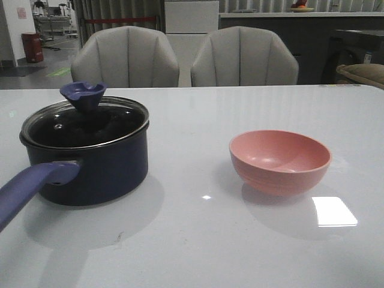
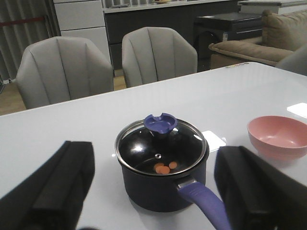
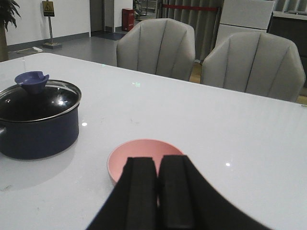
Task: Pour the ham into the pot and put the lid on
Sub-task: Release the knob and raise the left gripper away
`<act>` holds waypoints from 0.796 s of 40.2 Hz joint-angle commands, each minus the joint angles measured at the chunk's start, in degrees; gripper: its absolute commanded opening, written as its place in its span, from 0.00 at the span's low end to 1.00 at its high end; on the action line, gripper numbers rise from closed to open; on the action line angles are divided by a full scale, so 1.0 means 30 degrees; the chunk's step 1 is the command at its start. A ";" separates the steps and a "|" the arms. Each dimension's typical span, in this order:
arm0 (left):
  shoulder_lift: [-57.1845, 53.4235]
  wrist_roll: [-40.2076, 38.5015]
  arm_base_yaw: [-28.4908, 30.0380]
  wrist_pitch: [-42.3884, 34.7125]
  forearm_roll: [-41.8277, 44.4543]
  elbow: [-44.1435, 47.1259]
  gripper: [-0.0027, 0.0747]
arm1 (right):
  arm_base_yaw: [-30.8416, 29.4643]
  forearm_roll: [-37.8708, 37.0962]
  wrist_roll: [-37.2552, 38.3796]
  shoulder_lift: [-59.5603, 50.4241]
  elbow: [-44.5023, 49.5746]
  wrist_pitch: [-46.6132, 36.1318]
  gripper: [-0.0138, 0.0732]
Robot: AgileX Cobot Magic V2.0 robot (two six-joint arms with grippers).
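Note:
The dark navy pot (image 1: 90,165) stands at the left of the table, its purplish-blue handle (image 1: 30,186) pointing toward me. The glass lid (image 1: 84,123) sits on it, blue knob (image 1: 83,95) up. In the left wrist view a few orange-pink ham chunks (image 2: 165,167) lie inside the pot (image 2: 160,184) under the lid (image 2: 160,148). My left gripper (image 2: 153,191) is open and empty, pulled back from the pot with a finger on either side of it. My right gripper (image 3: 157,191) is shut and empty, in front of the pink bowl (image 3: 139,160). Neither gripper shows in the front view.
The empty pink bowl (image 1: 279,161) stands right of the pot on the white table (image 1: 198,240). Two grey chairs (image 1: 126,57) stand behind the table's far edge.

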 commanded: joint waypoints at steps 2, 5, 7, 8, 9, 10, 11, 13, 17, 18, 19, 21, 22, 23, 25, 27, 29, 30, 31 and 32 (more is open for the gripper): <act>-0.0384 0.0008 -0.0108 -0.1713 -0.0007 0.0234 0.48 | 0.0010 0.0115 -0.0113 0.0166 -0.0538 -0.1333 0.34; -0.0328 0.0008 -0.0108 -0.1670 -0.0042 0.0329 0.28 | 0.0010 0.0115 -0.0113 0.0166 -0.0538 -0.1333 0.34; -0.0328 0.0008 -0.0108 -0.1670 -0.0042 0.0362 0.17 | 0.0010 0.0115 -0.0113 0.0166 -0.0538 -0.1333 0.34; -0.0328 0.0008 -0.0108 -0.1670 -0.0042 0.0362 0.18 | 0.0010 0.0115 -0.0113 0.0166 -0.0538 -0.1333 0.34; -0.0328 0.0008 -0.0108 -0.1670 -0.0042 0.0362 0.19 | 0.0010 0.0115 -0.0113 0.0166 -0.0538 -0.1333 0.34; -0.0328 0.0008 -0.0108 -0.1670 -0.0042 0.0362 0.20 | 0.0010 0.0115 -0.0113 0.0166 -0.0538 -0.1333 0.34; -0.0328 0.0008 -0.0108 -0.1670 -0.0042 0.0362 0.19 | 0.0010 0.0115 -0.0113 0.0166 -0.0538 -0.1333 0.34; -0.0328 0.0008 -0.0108 -0.1670 -0.0042 0.0362 0.18 | 0.0010 0.0115 -0.0113 0.0166 -0.0538 -0.1333 0.34; -0.0328 0.0008 -0.0108 -0.1670 -0.0042 0.0362 0.18 | 0.0010 0.0115 -0.0113 0.0166 -0.0538 -0.1333 0.34; -0.0328 0.0008 -0.0108 -0.1670 -0.0042 0.0362 0.18 | 0.0010 0.0115 -0.0113 0.0166 -0.0538 -0.1333 0.34; -0.0328 0.0008 -0.0108 -0.1670 -0.0042 0.0362 0.18 | 0.0010 0.0115 -0.0113 0.0166 -0.0538 -0.1333 0.34; -0.0328 0.0008 -0.0108 -0.1670 -0.0042 0.0362 0.18 | 0.0010 0.0115 -0.0113 0.0166 -0.0538 -0.1333 0.34; -0.0328 0.0008 -0.0108 -0.1670 -0.0042 0.0362 0.18 | 0.0010 0.0115 -0.0113 0.0166 -0.0538 -0.1333 0.34; -0.0328 0.0008 -0.0108 -0.1670 -0.0042 0.0362 0.18 | 0.0010 0.0115 -0.0113 0.0166 -0.0538 -0.1333 0.34; -0.0328 0.0008 -0.0108 -0.1670 -0.0042 0.0362 0.18 | 0.0010 0.0115 -0.0113 0.0166 -0.0538 -0.1333 0.34; -0.0328 0.0008 -0.0108 -0.1670 -0.0042 0.0362 0.18 | 0.0010 0.0115 -0.0113 0.0166 -0.0538 -0.1333 0.34; -0.0328 0.0008 -0.0108 -0.1670 -0.0042 0.0362 0.18 | 0.0010 0.0115 -0.0113 0.0166 -0.0538 -0.1333 0.34; -0.0328 0.0008 -0.0108 -0.1670 -0.0042 0.0376 0.18 | 0.0010 0.0115 -0.0113 0.0166 -0.0538 -0.1333 0.34; -0.0328 0.0008 -0.0108 -0.1707 -0.0042 0.0408 0.18 | 0.0010 0.0115 -0.0113 0.0166 -0.0538 -0.1333 0.34; -0.0328 0.0008 -0.0108 -0.1707 -0.0042 0.0465 0.18 | 0.0010 0.0115 -0.0113 0.0166 -0.0538 -0.1333 0.34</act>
